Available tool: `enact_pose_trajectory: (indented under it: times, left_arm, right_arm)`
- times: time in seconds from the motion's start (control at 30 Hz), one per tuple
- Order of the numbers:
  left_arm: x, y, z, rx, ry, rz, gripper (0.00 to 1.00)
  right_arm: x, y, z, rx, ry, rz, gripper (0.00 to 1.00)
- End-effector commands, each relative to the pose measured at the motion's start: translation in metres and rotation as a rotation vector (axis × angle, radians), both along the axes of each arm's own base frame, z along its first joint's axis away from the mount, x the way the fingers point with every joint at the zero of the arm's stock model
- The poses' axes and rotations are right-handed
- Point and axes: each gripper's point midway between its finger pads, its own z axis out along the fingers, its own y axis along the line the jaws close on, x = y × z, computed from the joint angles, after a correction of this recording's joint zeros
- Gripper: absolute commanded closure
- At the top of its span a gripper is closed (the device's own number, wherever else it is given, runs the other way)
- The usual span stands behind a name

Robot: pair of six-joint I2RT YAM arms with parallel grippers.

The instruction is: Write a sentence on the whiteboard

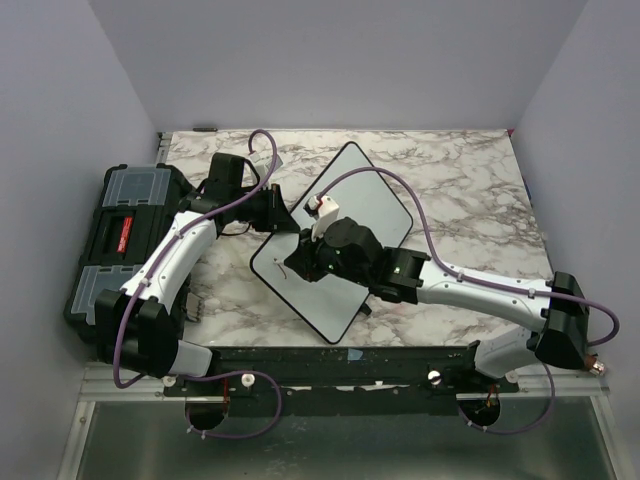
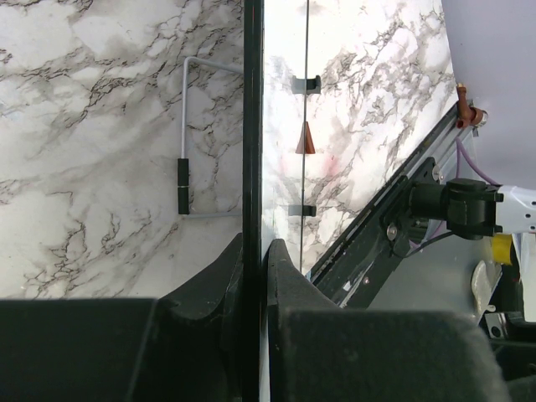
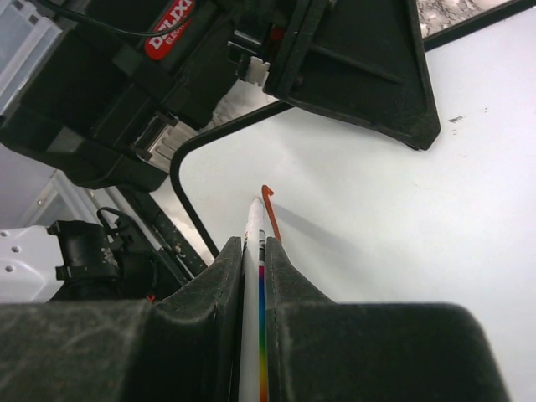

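Black fingers of the right gripper [image 3: 254, 244] fill the bottom of the right wrist view, pressed together on a marker [image 3: 250, 318] with a white barrel and a rainbow stripe down its side; no lettering on the barrel can be read. The marker's tip rests on the whiteboard [image 3: 402, 234], just beside a short red hooked stroke, which is all of the sentence [image 3: 268, 209] that shows, and it forms no letter that can be made out. Beyond the board's rounded black corner stands a black toolbox [image 3: 100, 92] bearing a red label [image 3: 172, 25] with white capitals that begin "DELIX"; the smaller line under them is cut off. In the left wrist view the left gripper [image 2: 253, 251] has its fingers closed tight on the board's thin black frame, seen edge-on. From above, the whiteboard [image 1: 375, 200] is held turned like a diamond above the middle of the table [image 1: 470, 190], with the left gripper [image 1: 272, 212] at its left edge and the right gripper [image 1: 300, 265] over its lower left part, near the tiny red mark. The table has a white marble pattern with grey and brown veins, the toolbox [image 1: 125, 240] sits at its left edge, and plain pale lilac walls [image 1: 350, 60] close it in on three sides.
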Motion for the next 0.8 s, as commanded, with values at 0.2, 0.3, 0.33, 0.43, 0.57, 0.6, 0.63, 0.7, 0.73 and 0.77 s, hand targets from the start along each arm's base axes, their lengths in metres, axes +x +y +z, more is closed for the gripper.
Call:
enact_pose_trajectory:
  times: [0.2, 0.3, 0.33, 0.43, 0.57, 0.6, 0.63, 0.7, 0.73, 0.77]
  left_arm:
    - [0.02, 0.02, -0.019, 0.178, -0.122, 0.03, 1.0]
    - [0.02, 0.02, -0.02, 0.181, -0.122, 0.03, 1.0]
    - [0.02, 0.019, -0.019, 0.179, -0.125, 0.029, 1.0]
    - [0.02, 0.019, -0.019, 0.18, -0.125, 0.028, 1.0]
    - [0.02, 0.02, -0.02, 0.183, -0.124, 0.03, 1.0]
    - [0.019, 0.019, -0.019, 0.183, -0.124, 0.028, 1.0]
    - [0.019, 0.019, -0.019, 0.182, -0.125, 0.027, 1.0]
    - [0.02, 0.019, -0.019, 0.184, -0.126, 0.029, 1.0]
    - [0.02, 0.019, -0.019, 0.184, -0.126, 0.029, 1.0]
    - [0.019, 0.019, -0.019, 0.184, -0.128, 0.029, 1.0]
  right_arm:
    - [0.014, 0.001, -0.002, -0.005, -0.016, -0.08, 0.99]
    - [0.014, -0.001, -0.007, -0.017, -0.012, -0.086, 0.99]
    - [0.014, -0.003, -0.009, -0.022, -0.011, -0.087, 0.99]
    - [0.012, -0.007, -0.016, -0.04, -0.004, -0.089, 0.99]
    - [0.01, -0.016, -0.028, -0.07, 0.005, -0.1, 0.99]
    - [0.01, -0.019, -0.03, -0.073, 0.006, -0.104, 0.99]
    - [0.009, -0.021, -0.033, -0.078, 0.01, -0.106, 0.99]
    - [0.007, -0.026, -0.038, -0.093, 0.015, -0.11, 0.99]
    - [0.007, -0.028, -0.04, -0.099, 0.018, -0.115, 0.99]
    - [0.006, -0.031, -0.043, -0.104, 0.019, -0.117, 0.99]
